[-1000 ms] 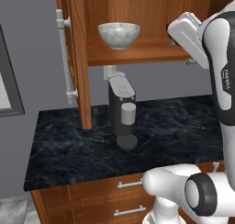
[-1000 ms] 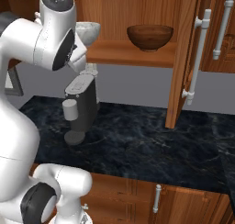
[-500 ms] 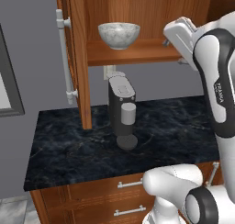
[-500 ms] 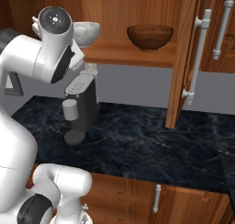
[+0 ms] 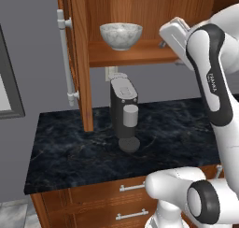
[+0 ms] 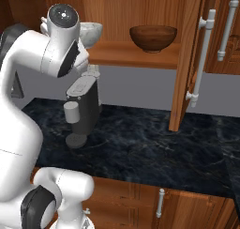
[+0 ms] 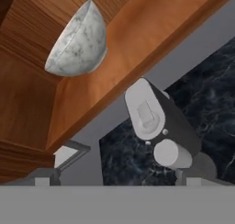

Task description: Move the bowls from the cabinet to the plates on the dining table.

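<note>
White-grey marbled stone-look round bowl point(image 5: 121, 35) upright on reddish-brown wooden cabinet shelf point(image 5: 140, 53), above black coffee machine point(image 5: 124, 112). Gripper point(image 5: 173, 35) open-jawed, empty, near shelf. Likely heavy, rigid, slick, chippable; best pinched across rim wall.

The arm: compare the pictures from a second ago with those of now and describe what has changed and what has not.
The arm has swung left along the open cabinet's shelf, toward the marbled bowl, with its elbow folding lower in the right base view. Nothing was gripped or released. The marbled bowl, the reddish-brown bowl and the coffee machine on the counter stayed where they were, and the base did not drive.
</note>
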Available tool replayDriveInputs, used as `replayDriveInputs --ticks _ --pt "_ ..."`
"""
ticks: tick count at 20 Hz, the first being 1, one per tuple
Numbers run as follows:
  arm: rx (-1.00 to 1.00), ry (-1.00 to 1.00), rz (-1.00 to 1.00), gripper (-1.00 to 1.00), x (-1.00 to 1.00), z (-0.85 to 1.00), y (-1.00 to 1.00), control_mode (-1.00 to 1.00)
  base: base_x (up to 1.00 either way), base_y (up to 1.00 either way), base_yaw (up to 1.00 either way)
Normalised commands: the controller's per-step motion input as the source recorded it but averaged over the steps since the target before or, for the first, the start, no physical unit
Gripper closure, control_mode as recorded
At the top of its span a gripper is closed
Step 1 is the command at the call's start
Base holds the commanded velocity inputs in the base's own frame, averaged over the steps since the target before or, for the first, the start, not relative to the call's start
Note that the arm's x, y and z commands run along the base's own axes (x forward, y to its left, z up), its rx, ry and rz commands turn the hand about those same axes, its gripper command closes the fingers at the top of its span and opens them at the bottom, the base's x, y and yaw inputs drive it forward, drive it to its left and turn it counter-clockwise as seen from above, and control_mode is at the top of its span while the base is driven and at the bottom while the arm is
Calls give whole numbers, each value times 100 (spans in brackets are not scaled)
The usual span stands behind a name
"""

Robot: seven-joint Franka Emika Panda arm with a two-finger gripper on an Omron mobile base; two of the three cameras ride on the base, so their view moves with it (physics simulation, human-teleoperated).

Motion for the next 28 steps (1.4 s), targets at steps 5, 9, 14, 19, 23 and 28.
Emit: replayDriveInputs --ticks 5,9,14,19,23,28 --pt "0 3 0 -100 37 3 0 -100 0 0 0" --pt "0 0 0 -100 36 16 5 -100 0 0 0" --pt "0 0 0 -100 34 1 6 -100 0 0 0" --pt "0 0 0 -100 22 4 9 -100 0 0 0" --pt "0 0 0 -100 13 16 7 -100 0 0 0" --pt "0 0 0 -100 13 20 4 -100 0 0 0"
